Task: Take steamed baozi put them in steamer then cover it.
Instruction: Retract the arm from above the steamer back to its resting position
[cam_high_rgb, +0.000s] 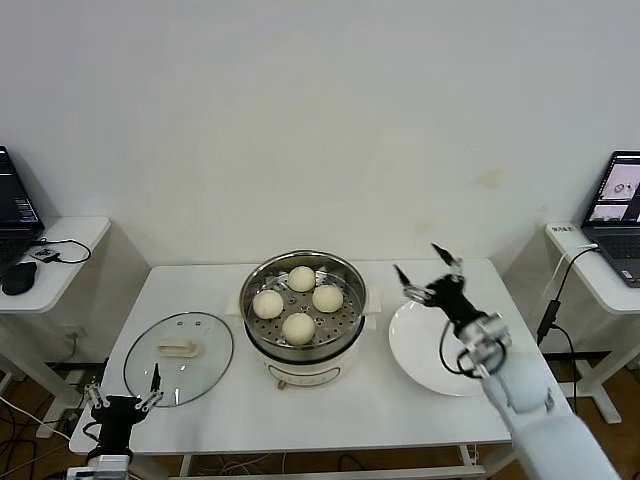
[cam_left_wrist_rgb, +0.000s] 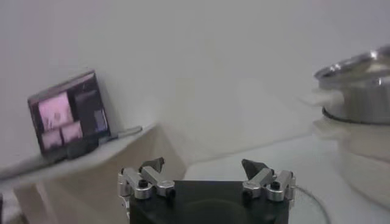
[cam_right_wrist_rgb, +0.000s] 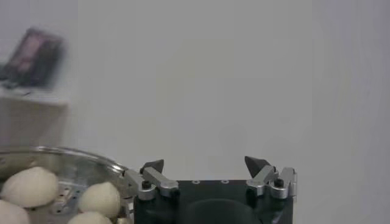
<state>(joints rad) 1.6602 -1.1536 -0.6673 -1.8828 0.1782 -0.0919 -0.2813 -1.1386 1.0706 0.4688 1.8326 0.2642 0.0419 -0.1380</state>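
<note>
Sitting on the perforated tray of the round stainless-steel steamer (cam_high_rgb: 303, 303) at table centre: four cream-white steamed baozi (cam_high_rgb: 299, 327). Lying flat left of it, the clear glass cover (cam_high_rgb: 179, 357). Right gripper (cam_high_rgb: 428, 272) spread wide, empty, above white plate (cam_high_rgb: 432, 350). Left gripper (cam_high_rgb: 124, 396) wide, empty, low by cover's near edge.

Plain white wall (cam_high_rgb: 320, 120); side desks with laptops (cam_high_rgb: 622, 190) flank the white table (cam_high_rgb: 330, 410)

The steamer (cam_high_rgb: 303, 310) stands mid-counter (cam_high_rgb: 330, 410) with four buns (cam_high_rgb: 298, 327) on its tray. The lid (cam_high_rgb: 179, 357) lies flat to its left, a plate (cam_high_rgb: 425, 355) to its right. Laptops (cam_high_rgb: 617, 203) sit on side desks.
</note>
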